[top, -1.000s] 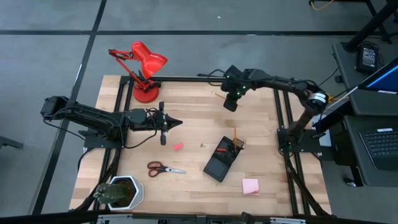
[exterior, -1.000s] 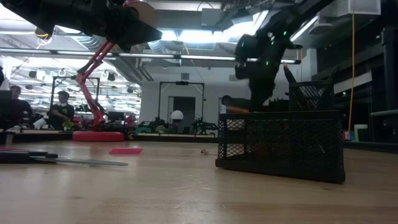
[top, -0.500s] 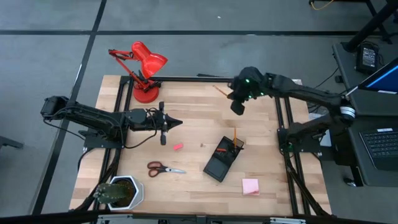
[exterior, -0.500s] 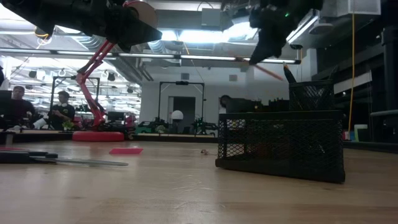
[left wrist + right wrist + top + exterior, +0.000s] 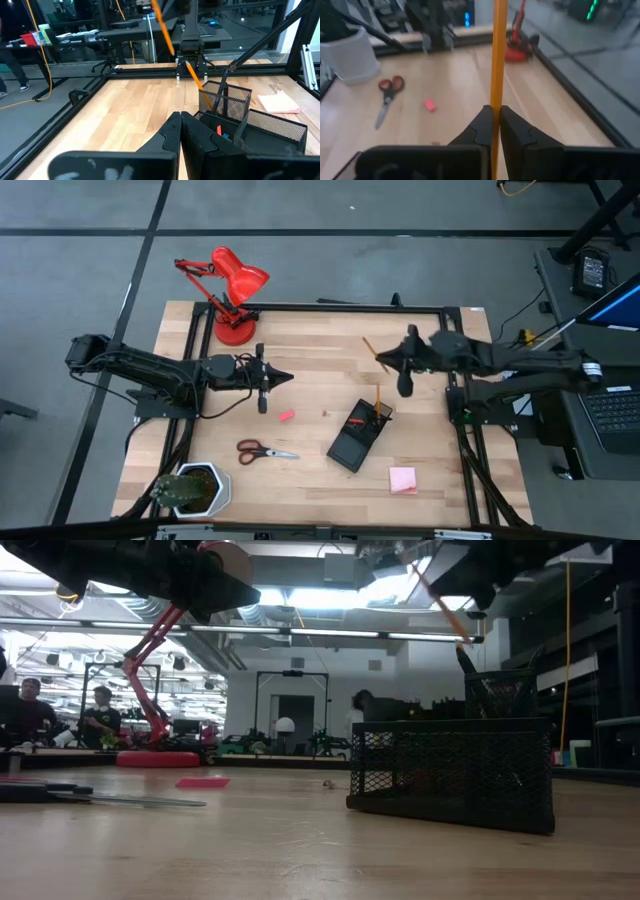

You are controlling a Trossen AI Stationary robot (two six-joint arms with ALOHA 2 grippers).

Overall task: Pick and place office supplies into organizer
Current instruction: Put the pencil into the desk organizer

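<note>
My right gripper [image 5: 388, 361] is shut on an orange pencil [image 5: 372, 349] and hovers high over the table's far right. The black mesh organizer [image 5: 358, 435] stands below it, toward the near edge, with another pencil [image 5: 195, 78] leaning in its cup. Red-handled scissors [image 5: 265, 450], a pink eraser [image 5: 286, 416] and a pink sticky-note pad [image 5: 403, 479] lie flat on the wood. My left gripper [image 5: 288, 377] hangs shut and empty over the left middle. My right gripper pinches the pencil's shaft [image 5: 497, 102] between its two fingers [image 5: 481, 125]. The fingers come nearly level from the table's right and lie across the pencil. The pencil is lifted clear and tilted [image 5: 440, 600]. A long stretch of it rises past the fingertips.
A red desk lamp [image 5: 228, 292] stands at the far left corner and a potted plant [image 5: 195, 488] at the near left corner. A black frame [image 5: 300, 307] runs along the table's edges. Bare wood lies between the eraser and the organizer.
My right gripper has drawn back from the far edge toward the table's right and near side. It has risen and tipped from pointing steeply down to nearly level. The pencil has gone with it, well clear of the table.
</note>
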